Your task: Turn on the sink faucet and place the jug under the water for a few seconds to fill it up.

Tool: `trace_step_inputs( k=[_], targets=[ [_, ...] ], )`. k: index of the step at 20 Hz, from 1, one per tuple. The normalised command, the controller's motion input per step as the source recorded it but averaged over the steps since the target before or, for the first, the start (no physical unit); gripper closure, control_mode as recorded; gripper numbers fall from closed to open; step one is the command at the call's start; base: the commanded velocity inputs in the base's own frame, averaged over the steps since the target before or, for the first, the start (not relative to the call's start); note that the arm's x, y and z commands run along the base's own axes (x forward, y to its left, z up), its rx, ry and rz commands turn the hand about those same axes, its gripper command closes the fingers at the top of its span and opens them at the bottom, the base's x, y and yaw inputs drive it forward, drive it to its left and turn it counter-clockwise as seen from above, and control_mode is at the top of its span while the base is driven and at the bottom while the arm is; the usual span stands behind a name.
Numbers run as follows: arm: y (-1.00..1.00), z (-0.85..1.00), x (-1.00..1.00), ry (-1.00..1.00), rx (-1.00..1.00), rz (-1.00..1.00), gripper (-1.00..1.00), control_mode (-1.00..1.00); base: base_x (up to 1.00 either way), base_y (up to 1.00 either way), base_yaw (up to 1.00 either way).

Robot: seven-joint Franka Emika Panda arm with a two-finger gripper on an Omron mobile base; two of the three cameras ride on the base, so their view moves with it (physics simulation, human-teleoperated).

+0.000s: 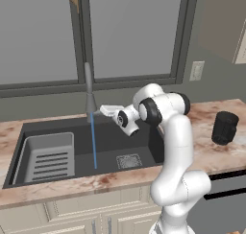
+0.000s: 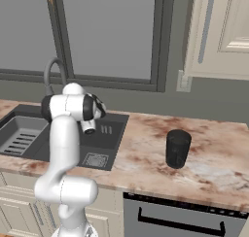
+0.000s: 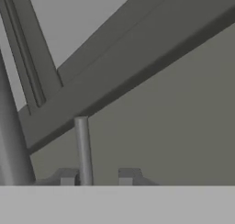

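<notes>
One thin blue stream of water [image 1: 93, 142] drops straight from the faucet [image 1: 88, 91] into the dark sink [image 1: 144, 149], landing between the slotted rack [image 1: 48, 156] and the drain grate [image 1: 129, 161]. I see my end effector [image 1: 106, 110] parted by the faucet's base, the slim lever [image 3: 83, 149] just beside its left fingertip, gripping nothing. The ribbed black jug [image 1: 225, 128] stands upright on the marbled worktop [image 1: 211, 156], well apart to the right.

both base views share the sink [image 1: 144, 146]; hand view faces window.
</notes>
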Motion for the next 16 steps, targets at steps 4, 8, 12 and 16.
trace_step_inputs(
  k=[4,8,12,16],
  targets=[
    [-0.14,0.11,-0.29,-0.05,0.0,-0.03,-1.0,-1.0,0.0,0.0,0.0],
    [-0.56,0.36,-0.47,-0.15,0.0,-0.01,-1.0,-1.0,0.0,0.0,0.0],
    [-0.61,0.48,-0.56,-0.15,0.01,0.0,-1.0,-1.0,0.0,0.0,0.0],
    [-0.48,0.57,-0.6,-0.13,0.0,0.0,-1.0,-1.0,0.0,0.0,0.0]
  ],
)
